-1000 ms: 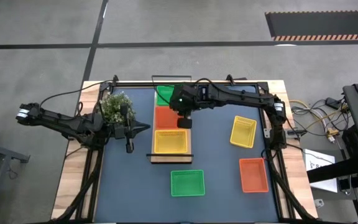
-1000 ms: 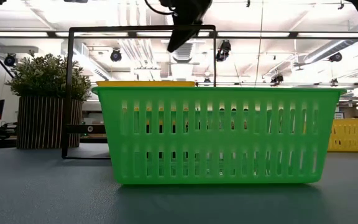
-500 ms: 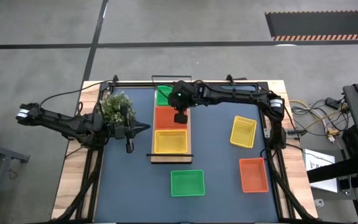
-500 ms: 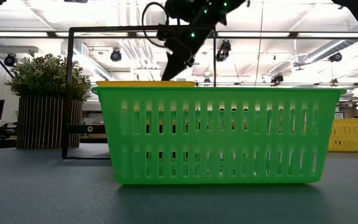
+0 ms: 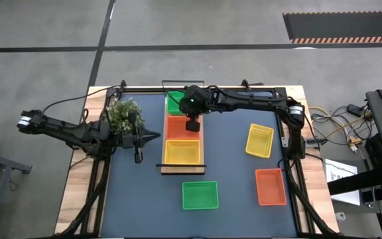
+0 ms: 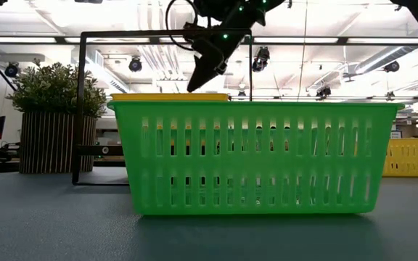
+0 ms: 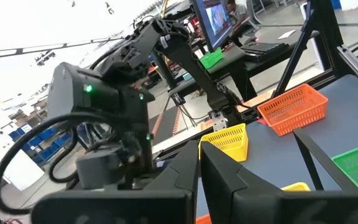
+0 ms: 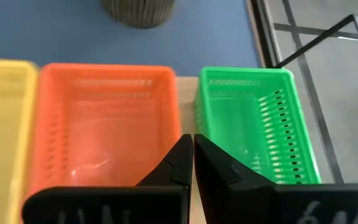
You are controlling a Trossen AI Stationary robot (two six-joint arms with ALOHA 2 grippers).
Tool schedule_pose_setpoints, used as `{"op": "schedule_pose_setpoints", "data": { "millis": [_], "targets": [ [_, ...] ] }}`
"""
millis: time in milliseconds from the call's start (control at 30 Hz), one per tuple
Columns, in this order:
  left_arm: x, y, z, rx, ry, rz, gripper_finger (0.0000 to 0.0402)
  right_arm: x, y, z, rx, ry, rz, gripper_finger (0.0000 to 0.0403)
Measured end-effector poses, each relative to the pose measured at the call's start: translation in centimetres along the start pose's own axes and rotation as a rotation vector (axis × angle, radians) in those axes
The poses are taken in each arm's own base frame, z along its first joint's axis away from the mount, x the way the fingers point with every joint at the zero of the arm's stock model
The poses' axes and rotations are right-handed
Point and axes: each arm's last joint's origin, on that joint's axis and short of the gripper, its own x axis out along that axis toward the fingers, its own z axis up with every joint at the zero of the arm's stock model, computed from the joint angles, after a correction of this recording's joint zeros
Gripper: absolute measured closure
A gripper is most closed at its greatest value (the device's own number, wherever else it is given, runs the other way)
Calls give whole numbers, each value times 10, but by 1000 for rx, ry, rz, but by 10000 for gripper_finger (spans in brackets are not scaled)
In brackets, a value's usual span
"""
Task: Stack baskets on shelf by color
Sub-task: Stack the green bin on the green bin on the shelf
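The room has a grey concrete floor (image 5: pixel 45 26) with dark lines across it, and in the low view a ceiling (image 6: pixel 339 65) with white lamps and pipes. On the floor stands the desk (image 5: pixel 138 199), dark blue on top with light wood at its edges. The shelf (image 5: pixel 202 143), a light-wood plank, lies near the middle of the desk and carries three baskets in a row: the green one (image 5: pixel 173 101) at the far end, the red-orange one (image 5: pixel 178 126) in the middle, the yellow one (image 5: pixel 182 151) nearest. Three more baskets lie on the blue top: a green basket (image 5: pixel 199 195) in front of the shelf, a yellow basket (image 5: pixel 259 141) and an orange basket (image 5: pixel 270 186) to the right. A potted plant (image 5: pixel 123 113) stands left of the shelf. The right end effector (image 5: pixel 192 125) hangs over the red-orange one, its fingers together and holding nothing. The left end effector (image 5: pixel 138 157) waits beside the plant, fingers together also
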Motion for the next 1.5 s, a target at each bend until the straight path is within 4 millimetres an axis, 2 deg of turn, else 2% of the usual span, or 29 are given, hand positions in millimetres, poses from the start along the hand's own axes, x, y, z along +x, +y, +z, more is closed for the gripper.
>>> {"op": "schedule_pose_setpoints", "data": {
  "millis": [200, 467, 633, 800, 933, 1100, 1300, 1367, 1500],
  "targets": [
    [0, -1, -1, 4, 11, -7, 400, -29, 27, 2, -30, 52, 60, 394],
    [0, -1, -2, -65, 21, -12, 400, -70, 93, -3, -56, 96, 100, 394],
    [2, -3, -3, -150, 30, -15, 400, -88, 134, -17, -20, 116, 165, 394],
    [8, -8, -7, -165, 60, -30, 400, -107, 165, -35, -15, 129, 213, 394],
    [15, -12, -10, -160, 78, -39, 400, -117, 185, -55, -50, 111, 122, 394],
    [22, -16, -13, -181, 87, -43, 400, -128, 198, -82, -38, 21, 22, 394],
    [26, -19, -15, -207, 98, -46, 400, -133, 190, -115, 90, -97, -16, 394],
    [26, -19, -15, -226, 100, -46, 400, -134, 184, -131, 159, -100, -78, 394],
    [26, -19, -15, -230, 101, -45, 400, -134, 172, -161, 418, -109, -180, 394]
  ]
}}
